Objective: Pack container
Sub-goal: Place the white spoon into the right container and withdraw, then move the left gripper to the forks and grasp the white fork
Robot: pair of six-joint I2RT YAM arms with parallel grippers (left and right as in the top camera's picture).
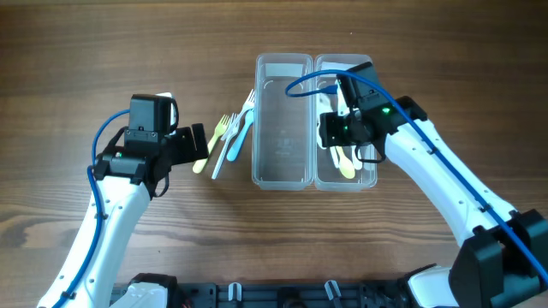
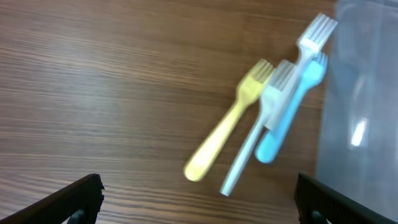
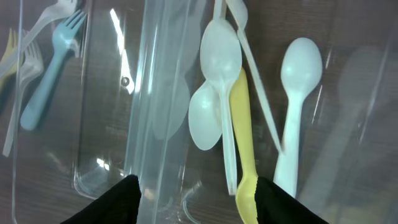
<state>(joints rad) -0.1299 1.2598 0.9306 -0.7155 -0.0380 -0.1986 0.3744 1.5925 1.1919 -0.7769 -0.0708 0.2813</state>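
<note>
Two clear containers stand side by side, the left one [image 1: 282, 120] empty and the right one [image 1: 345, 171] holding spoons. In the right wrist view these are white spoons [image 3: 221, 62] and a yellow spoon [image 3: 244, 137]. A yellow fork [image 2: 227, 130], a white fork [image 2: 261, 124], a blue fork [image 2: 289, 118] and another white fork [image 2: 314, 34] lie on the table left of the containers [image 1: 231, 137]. My left gripper [image 1: 199, 144] [image 2: 199, 202] is open and empty just left of the forks. My right gripper [image 1: 336, 130] [image 3: 196, 199] is open and empty above the spoons.
The wooden table [image 1: 103, 51] stretches around the containers. The left container's wall [image 2: 360, 106] shows at the right edge of the left wrist view. The blue fork shows through the clear left container in the right wrist view [image 3: 53, 68].
</note>
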